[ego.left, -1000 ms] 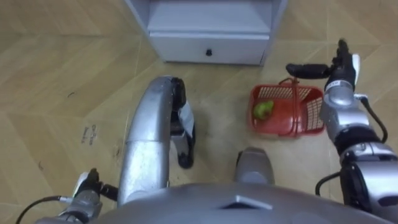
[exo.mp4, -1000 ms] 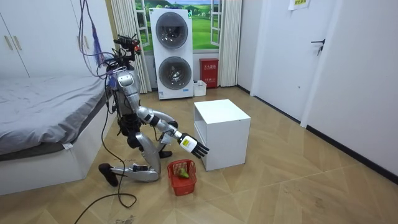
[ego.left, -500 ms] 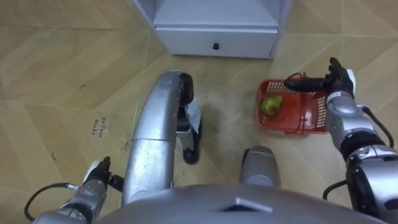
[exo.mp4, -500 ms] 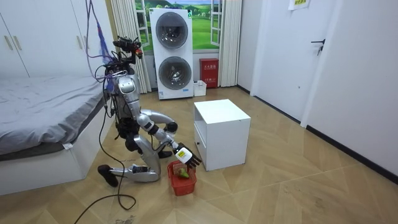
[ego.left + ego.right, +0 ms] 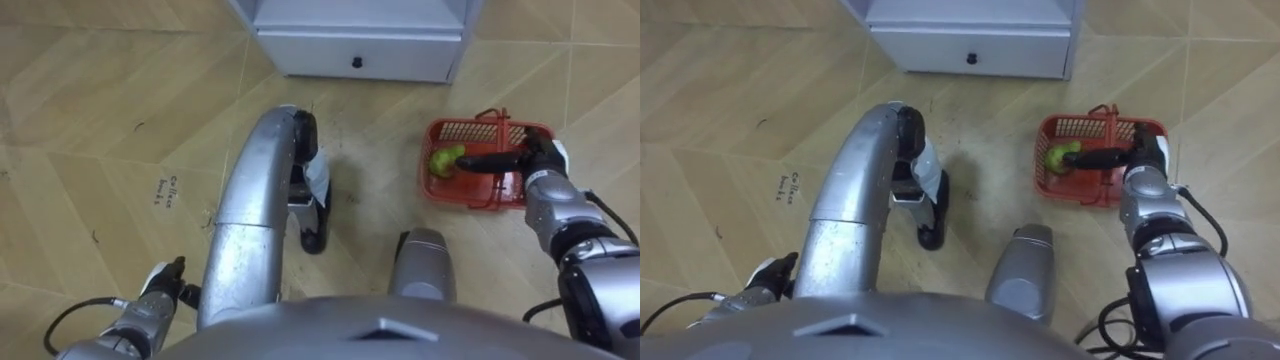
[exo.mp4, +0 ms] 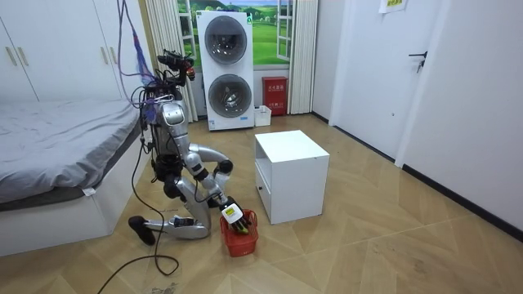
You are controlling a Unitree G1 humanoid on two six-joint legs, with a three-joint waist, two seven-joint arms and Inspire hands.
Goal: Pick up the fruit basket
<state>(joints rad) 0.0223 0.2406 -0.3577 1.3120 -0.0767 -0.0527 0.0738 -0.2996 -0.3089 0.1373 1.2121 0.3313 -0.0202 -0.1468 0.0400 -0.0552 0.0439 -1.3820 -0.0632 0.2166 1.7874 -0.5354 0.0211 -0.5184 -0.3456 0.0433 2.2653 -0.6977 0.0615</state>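
Kneeling low on the wooden floor, in the room view between the bed and the white cabinet, with the stacked washing machines against the wall behind. Bending forward and looking down past the knees at the cabinet's front and its shut drawer, with a small dark knob in the middle.

Holding the right hand down at the red basket, standing on the floor to the right of the knees, near the cabinet's right front corner but apart from it. Pointing the fingers forward and down, and only the thumb left across the basket's open top toward the green fruit lying inside by the left wall. Curling round nothing, and leaving any contact with the basket impossible to tell. Leaving the basket sitting flat on the floor, not lifted.

Hanging the left hand low at the left side, close to the floor and well apart from the basket, leaving the set of its fingers impossible to tell.
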